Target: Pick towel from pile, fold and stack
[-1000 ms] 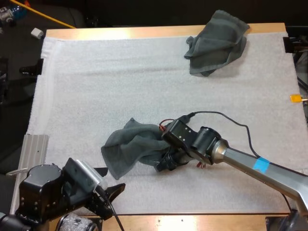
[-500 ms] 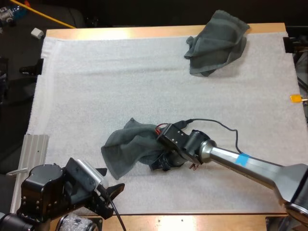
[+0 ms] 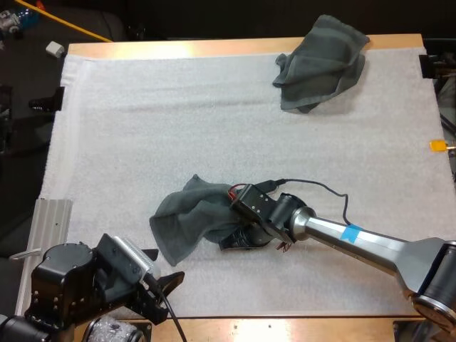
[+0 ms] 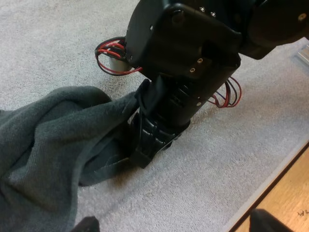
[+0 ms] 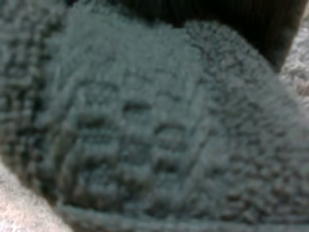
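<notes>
The right gripper [image 3: 231,241] is down on the mat [image 3: 142,128], at the right-hand edge of a crumpled towel [image 3: 189,221] that lies in the near middle of the mat. Its arm reaches in low from the right. In the left wrist view the right gripper [image 4: 149,145] points steeply down with its tip touching the mat. The towel [image 4: 43,159] is bunched right up against it, with a fold of cloth drawn in to its tip. In the right wrist view the towel's [image 5: 145,125] looped weave sits pressed close before the camera, with pale mat at its edges. Whether this gripper is clamped on the cloth or only pushed into it, I cannot tell. The left gripper [image 3: 162,265] hovers at the near left of the mat, just short of the towel's near corner and not touching it. Its two black fingers stand well apart and hold nothing. In its own wrist view the left gripper [image 4: 176,223] is spread wide over bare mat, clear of the cloth. A far towel [image 3: 320,63] lies crumpled at the far right corner of the mat, its top edge reaching the wooden table [image 3: 214,48], well apart from both grippers.
</notes>
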